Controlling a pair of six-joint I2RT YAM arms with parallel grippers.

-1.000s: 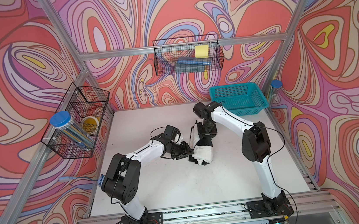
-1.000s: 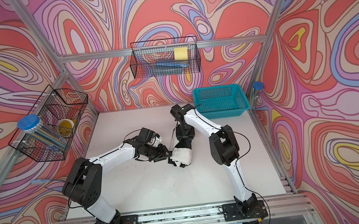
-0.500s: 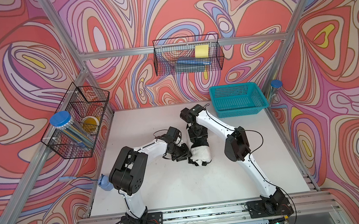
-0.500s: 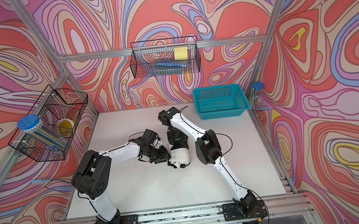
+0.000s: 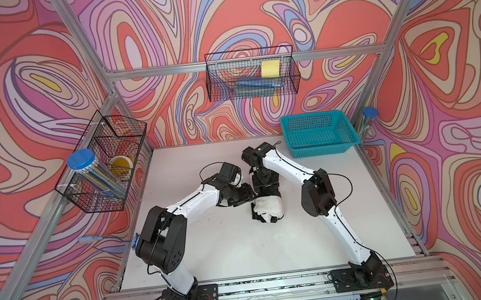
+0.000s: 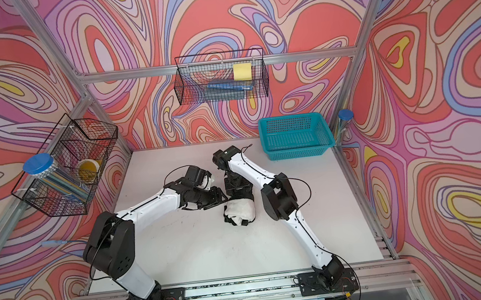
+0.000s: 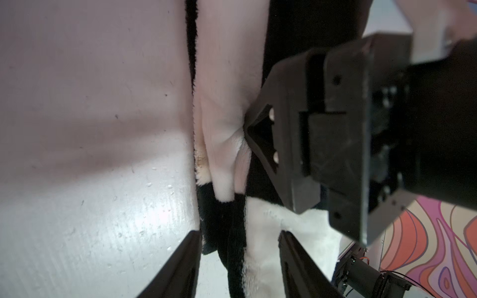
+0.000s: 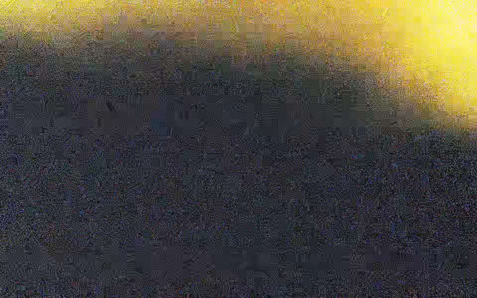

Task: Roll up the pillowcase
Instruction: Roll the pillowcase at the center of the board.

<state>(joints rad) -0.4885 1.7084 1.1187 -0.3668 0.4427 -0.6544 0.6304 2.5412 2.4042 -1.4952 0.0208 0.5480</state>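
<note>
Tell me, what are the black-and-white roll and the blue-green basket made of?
The pillowcase looks like soft, fuzzy plush fabric: matte, with a fluffy nap and creases. The basket seems stiff, smooth plastic: straight walls full of little moulded holes.

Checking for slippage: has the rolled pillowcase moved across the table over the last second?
Yes. In both top views the pillowcase has shifted slightly left, a little farther from the teal basket.

The left arm [image 5: 190, 203] and right arm [image 5: 285, 167] share white link shells dotted with what look like small dark screws [image 5: 354, 239], bulky black joint housings [image 5: 163, 241], thin black cables [image 5: 350, 182] and black base plates [image 5: 187, 297]. The left gripper [image 7: 238, 240] has black, wedge-shaped fingers [image 7: 180, 265].
</note>
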